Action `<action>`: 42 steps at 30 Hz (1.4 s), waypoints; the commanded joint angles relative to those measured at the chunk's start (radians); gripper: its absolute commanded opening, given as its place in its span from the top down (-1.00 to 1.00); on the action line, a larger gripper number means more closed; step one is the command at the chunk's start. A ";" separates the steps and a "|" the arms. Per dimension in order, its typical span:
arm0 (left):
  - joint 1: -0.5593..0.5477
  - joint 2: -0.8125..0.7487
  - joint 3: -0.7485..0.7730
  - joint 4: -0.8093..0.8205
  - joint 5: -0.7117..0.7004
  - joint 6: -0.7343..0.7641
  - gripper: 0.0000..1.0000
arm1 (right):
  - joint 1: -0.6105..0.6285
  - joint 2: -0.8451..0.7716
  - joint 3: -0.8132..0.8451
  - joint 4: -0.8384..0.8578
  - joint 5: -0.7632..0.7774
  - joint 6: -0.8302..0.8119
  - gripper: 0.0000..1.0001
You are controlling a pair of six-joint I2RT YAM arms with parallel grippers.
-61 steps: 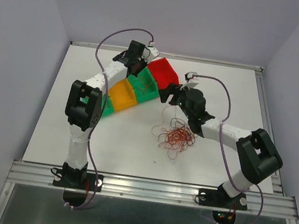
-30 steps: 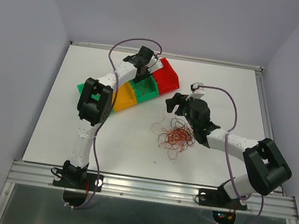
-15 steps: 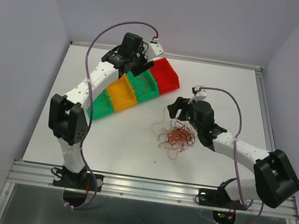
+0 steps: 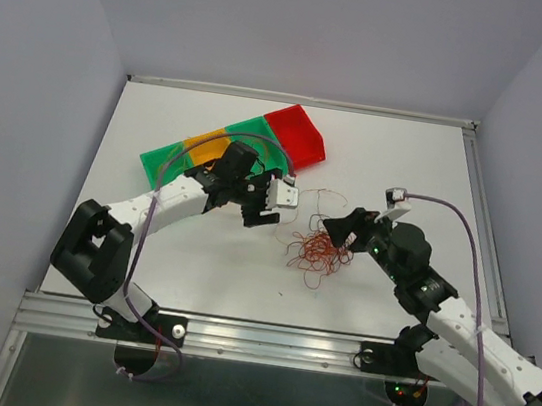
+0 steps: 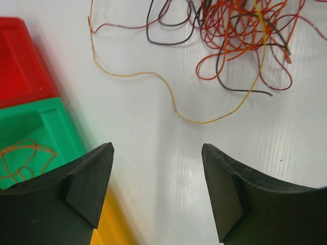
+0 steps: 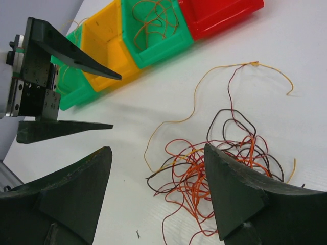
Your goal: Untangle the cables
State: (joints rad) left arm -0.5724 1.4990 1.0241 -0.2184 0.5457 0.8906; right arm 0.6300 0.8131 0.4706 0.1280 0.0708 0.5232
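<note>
Left gripper (image 5: 156,153), right gripper (image 6: 157,154) spread wide; cables (image 4: 321,250) between them, untouched.

The top camera looks down from behind over the whole counter (image 4: 438,166). Both wrist cameras sit close, sharing the cables (image 4: 320,250) at centre and bins (image 6: 102,46) toward ten o'clock.

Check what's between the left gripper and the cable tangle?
Left wrist view: between the left gripper and the tangle of cables, one loose yellow-orange strand curls across otherwise bare white table.
</note>
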 commanded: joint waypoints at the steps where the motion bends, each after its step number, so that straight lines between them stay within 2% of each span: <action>1: -0.033 -0.059 -0.038 0.099 0.148 0.076 -0.59 | 0.008 -0.057 -0.044 -0.047 0.012 0.040 -0.56; 6: -0.047 -0.071 -0.108 0.091 0.217 0.155 -0.56 | 0.010 -0.065 -0.049 -0.048 0.027 0.040 -0.57; 11: -0.069 -0.053 -0.098 0.025 0.235 0.220 -0.56 | 0.010 -0.052 -0.043 -0.048 0.023 0.034 -0.57; 18: -0.098 0.027 -0.064 0.022 0.227 0.202 -0.48 | 0.008 -0.066 -0.052 -0.047 0.030 0.032 -0.57; 22: -0.129 0.063 -0.067 0.030 0.208 0.183 -0.36 | 0.010 -0.083 -0.061 -0.047 0.040 0.034 -0.57; 30: -0.161 0.109 -0.039 0.091 0.137 0.091 -0.23 | 0.010 -0.092 -0.061 -0.047 0.030 0.034 -0.57; 33: -0.182 0.141 -0.025 0.094 0.106 0.067 -0.13 | 0.010 -0.098 -0.064 -0.047 0.030 0.032 -0.57; 35: -0.187 0.159 -0.012 0.102 0.088 0.053 0.03 | 0.008 -0.107 -0.067 -0.047 0.029 0.034 -0.57; 39: -0.201 0.182 0.002 0.108 0.066 0.041 0.13 | 0.008 -0.124 -0.073 -0.047 0.030 0.034 -0.57; 40: -0.207 0.184 0.002 0.108 0.062 0.036 0.21 | 0.008 -0.126 -0.075 -0.047 0.030 0.035 -0.57; 41: -0.208 0.184 0.002 0.109 0.056 0.036 0.40 | 0.008 -0.129 -0.076 -0.047 0.032 0.035 -0.57; 42: -0.208 0.184 0.002 0.111 0.054 0.036 0.52 | 0.008 -0.137 -0.078 -0.047 0.034 0.034 -0.57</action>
State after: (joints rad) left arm -0.7692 1.6852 0.9844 -0.1284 0.6159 0.9463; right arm 0.6300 0.6998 0.4244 0.0593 0.0937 0.5510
